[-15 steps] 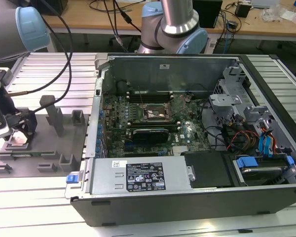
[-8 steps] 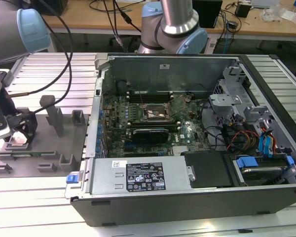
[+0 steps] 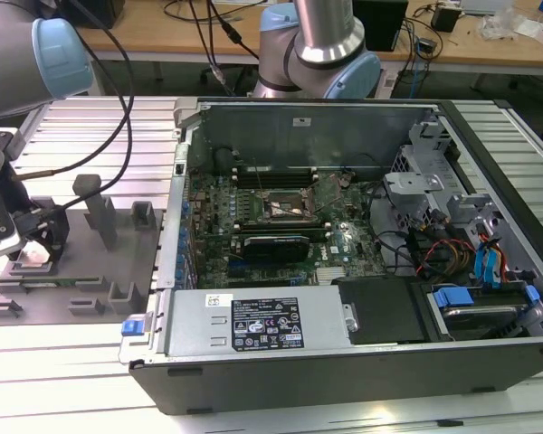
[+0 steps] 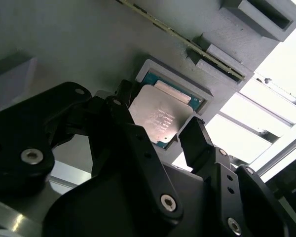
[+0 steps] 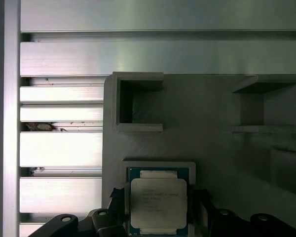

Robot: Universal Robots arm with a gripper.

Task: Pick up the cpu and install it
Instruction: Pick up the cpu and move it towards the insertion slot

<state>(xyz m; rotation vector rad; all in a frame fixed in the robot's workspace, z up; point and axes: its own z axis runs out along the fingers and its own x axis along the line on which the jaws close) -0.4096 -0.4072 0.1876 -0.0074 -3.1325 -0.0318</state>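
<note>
Between the spread black fingers of the hand lies the cpu, flat in a shallow square recess of the grey plastic fixture plate. One finger stands on each side of the chip, close to its edges, and I cannot tell whether either pad touches it. The cpu's silver lid faces up on a green substrate. Several lines of fine dark print run across the lid, too small to read.

In the first wrist view the hand straddles the same chip. Beyond it the fixture plate carries raised open-sided pockets and lies on the slotted aluminium counter.

In the exterior view the hand is low over the fixture plate at the exterior view's left. The open computer case lies on its side well apart toward the exterior view's right. Inside it, nearest, is a power supply with a white printed label, then the motherboard with its dark metal-framed socket. Farther back, the robot arm's base stands before a wooden counter strewn with cables.
</note>
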